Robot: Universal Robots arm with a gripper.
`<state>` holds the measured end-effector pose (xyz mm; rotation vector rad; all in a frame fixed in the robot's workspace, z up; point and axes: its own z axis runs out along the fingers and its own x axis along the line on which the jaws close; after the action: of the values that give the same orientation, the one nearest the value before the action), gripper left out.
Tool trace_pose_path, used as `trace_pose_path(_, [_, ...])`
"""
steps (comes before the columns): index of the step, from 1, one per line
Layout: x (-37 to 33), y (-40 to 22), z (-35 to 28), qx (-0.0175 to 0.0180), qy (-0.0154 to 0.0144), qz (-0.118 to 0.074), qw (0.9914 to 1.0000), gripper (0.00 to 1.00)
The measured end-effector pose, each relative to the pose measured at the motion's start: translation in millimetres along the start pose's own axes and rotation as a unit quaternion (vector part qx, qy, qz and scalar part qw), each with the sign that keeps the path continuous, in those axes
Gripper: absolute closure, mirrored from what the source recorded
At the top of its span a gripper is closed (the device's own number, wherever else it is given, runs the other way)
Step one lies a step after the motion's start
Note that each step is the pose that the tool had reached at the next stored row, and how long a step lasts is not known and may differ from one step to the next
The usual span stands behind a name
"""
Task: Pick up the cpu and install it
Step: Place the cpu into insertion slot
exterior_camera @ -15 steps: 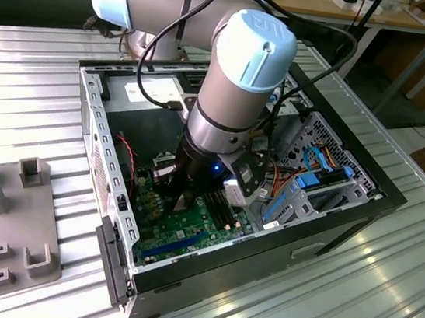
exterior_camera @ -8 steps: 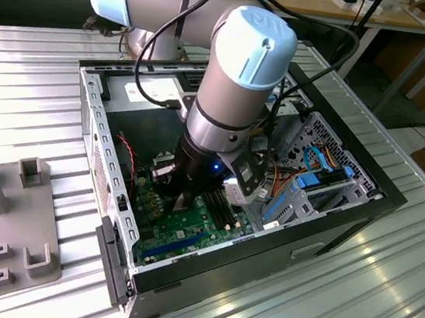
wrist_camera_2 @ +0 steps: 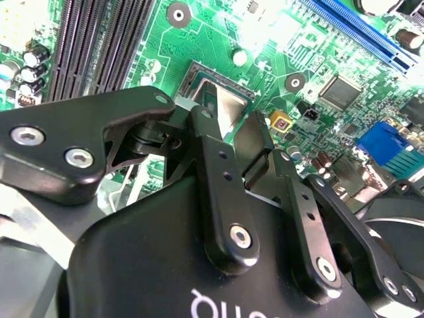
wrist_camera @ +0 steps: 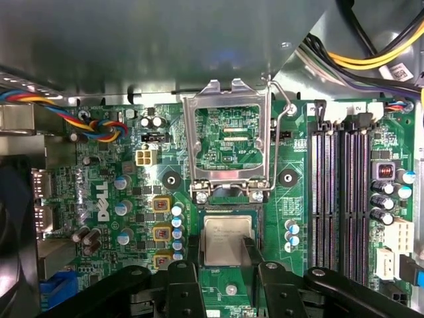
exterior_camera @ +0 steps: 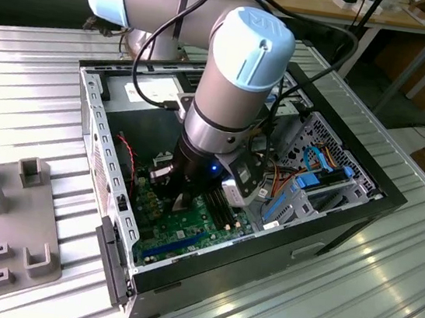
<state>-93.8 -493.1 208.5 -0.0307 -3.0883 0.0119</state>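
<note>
We see an open black-and-silver computer case (exterior_camera: 102,148) on a ribbed silver metal desk (exterior_camera: 294,311), with a grey plastic fixture block (exterior_camera: 1,217) well apart at the exterior view's left. Inside lies a green motherboard (wrist_camera: 106,179). In the first wrist view, four long black memory slots (wrist_camera: 344,199) run side by side on it, and a twisted bundle of coloured wires (wrist_camera: 86,126) crosses its edge.

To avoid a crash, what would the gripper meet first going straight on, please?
Probably the black-framed socket just ahead of the small flat silver-grey square cpu held in the gripper; depth is unclear.
</note>
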Motion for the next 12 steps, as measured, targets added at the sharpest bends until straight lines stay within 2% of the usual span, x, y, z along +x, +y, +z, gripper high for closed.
trace_pose_path(12, [-0.3,-5.0,4.3,-0.0001,-0.0001,0.0,1.0,0.62])
